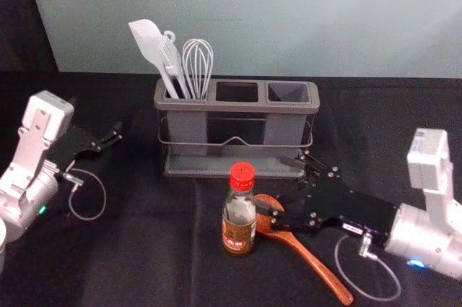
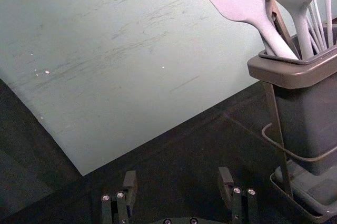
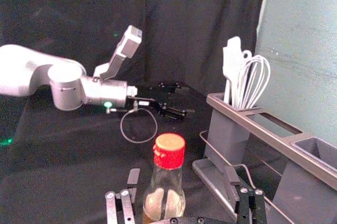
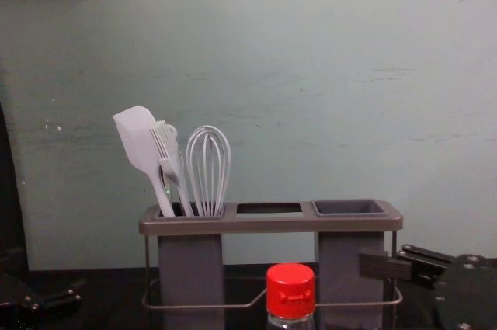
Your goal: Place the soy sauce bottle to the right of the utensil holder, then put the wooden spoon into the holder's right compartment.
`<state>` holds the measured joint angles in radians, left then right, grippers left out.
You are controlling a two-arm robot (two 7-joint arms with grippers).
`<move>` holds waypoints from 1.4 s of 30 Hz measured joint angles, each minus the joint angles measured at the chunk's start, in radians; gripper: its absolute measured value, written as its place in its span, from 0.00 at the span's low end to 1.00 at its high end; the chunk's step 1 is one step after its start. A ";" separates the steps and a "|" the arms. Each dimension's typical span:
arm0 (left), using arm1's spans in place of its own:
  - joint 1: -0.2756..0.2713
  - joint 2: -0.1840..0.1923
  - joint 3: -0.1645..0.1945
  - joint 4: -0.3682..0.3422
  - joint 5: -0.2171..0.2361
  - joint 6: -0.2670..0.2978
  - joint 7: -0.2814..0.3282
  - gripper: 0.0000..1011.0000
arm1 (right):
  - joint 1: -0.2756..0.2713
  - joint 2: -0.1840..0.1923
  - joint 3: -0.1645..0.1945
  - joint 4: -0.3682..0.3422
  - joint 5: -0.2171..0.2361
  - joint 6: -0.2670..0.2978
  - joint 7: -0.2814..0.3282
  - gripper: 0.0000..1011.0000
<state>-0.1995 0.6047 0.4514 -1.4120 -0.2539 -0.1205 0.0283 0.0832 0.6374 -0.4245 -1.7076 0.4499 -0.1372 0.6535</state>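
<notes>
The small clear glass soy sauce bottle with a red cap and a brown label (image 1: pixel 239 229) stands upright on the black cloth (image 1: pixel 144 264), in front of the middle of the utensil holder. The right gripper (image 1: pixel 272 184) is beside it, reaching in from the robot's right; its fingers are spread wide, with the bottle in line with the gap between them — not clamped. Whether either finger touches the glass, I cannot tell.

The reddish-brown wooden spoon (image 1: pixel 310 258) lies on the cloth, its bowl just behind and to the right of the bottle, its handle slanting toward the robot and to the right. One finger of the right gripper extends over the area by the bowl.

The grey-brown utensil holder with a wire rail (image 1: pixel 237 106) has three openings in its rim. The left compartment bears a pale flat spatula (image 1: pixel 148 41), a pale brush (image 4: pixel 165 147) and a pale wire whisk (image 1: pixel 198 65); a dark grey cup (image 4: pixel 351 260) sits at the right.

The left gripper (image 1: pixel 118 132) is parked to the left of the holder — fingers apart, with nothing between them.
</notes>
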 joint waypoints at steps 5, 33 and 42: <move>0.000 0.000 0.000 0.000 0.000 0.000 0.000 0.99 | 0.029 -0.029 -0.017 0.022 0.015 0.027 -0.001 0.99; 0.000 0.000 0.000 0.000 0.000 0.000 0.000 0.99 | 0.166 -0.119 -0.114 0.135 0.033 0.078 0.006 0.99; 0.000 0.000 0.000 0.000 0.000 0.000 0.000 0.99 | 0.178 -0.124 -0.136 0.141 0.025 0.082 0.009 0.99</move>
<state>-0.1995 0.6047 0.4514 -1.4119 -0.2539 -0.1205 0.0282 0.2612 0.5129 -0.5603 -1.5667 0.4752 -0.0554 0.6625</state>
